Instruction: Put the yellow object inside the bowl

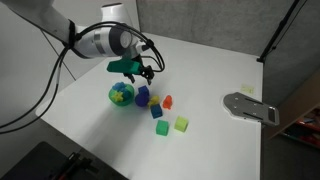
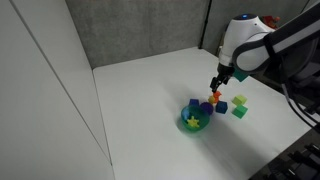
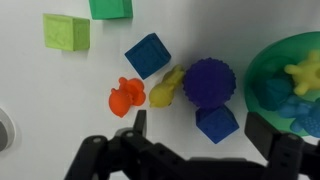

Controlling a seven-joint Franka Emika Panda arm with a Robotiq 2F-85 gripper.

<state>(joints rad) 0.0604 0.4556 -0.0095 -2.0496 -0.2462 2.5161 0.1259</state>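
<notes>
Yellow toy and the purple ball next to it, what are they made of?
The yellow toy looks like smooth plastic or maybe rubber: one even bright colour, rounded edges, no sharp shine. The purple ball looks soft and rubbery, because its outline is covered in little bumps. The picture is too blurry to be sure.

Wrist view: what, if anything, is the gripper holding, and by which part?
Nothing. The gripper hovers open near the yellow object, jaws apart and empty.
</notes>
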